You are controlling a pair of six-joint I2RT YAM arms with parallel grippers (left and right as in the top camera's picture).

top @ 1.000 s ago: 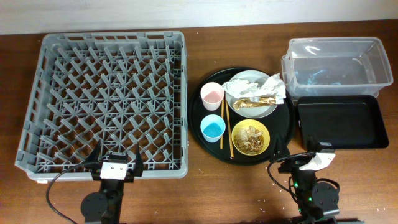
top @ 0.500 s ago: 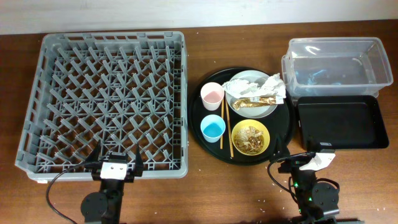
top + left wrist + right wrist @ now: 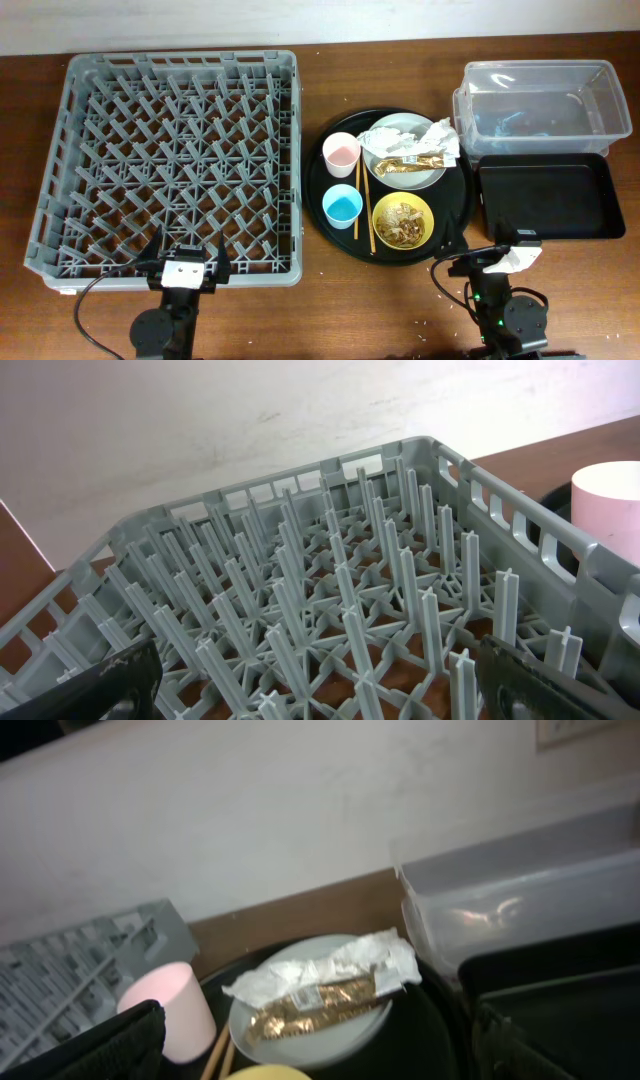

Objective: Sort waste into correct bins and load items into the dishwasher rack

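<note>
The grey dishwasher rack (image 3: 170,160) fills the table's left; it holds nothing. On the round black tray (image 3: 460,195) sit a white plate (image 3: 425,177) with crumpled napkins (image 3: 432,135) and a gold-brown wrapper (image 3: 408,163), a pink cup (image 3: 341,153), a light-blue cup (image 3: 342,206), wooden chopsticks (image 3: 362,205) and a yellow bowl (image 3: 403,222) of beige scraps. The clear tub (image 3: 540,105) and shallow black tray (image 3: 550,197) stand at right. My left gripper (image 3: 310,680) is open at the rack's near edge. My right gripper (image 3: 320,1040) is open, raised at the near side of the round tray, facing the plate (image 3: 310,1020) and wrapper (image 3: 310,995).
Bare brown table lies between the rack and the round tray and along the near edge. A pale wall rises behind the table. The pink cup (image 3: 610,500) shows past the rack's right wall in the left wrist view.
The right arm has shifted slightly at the table's near edge. The objects have not moved.
</note>
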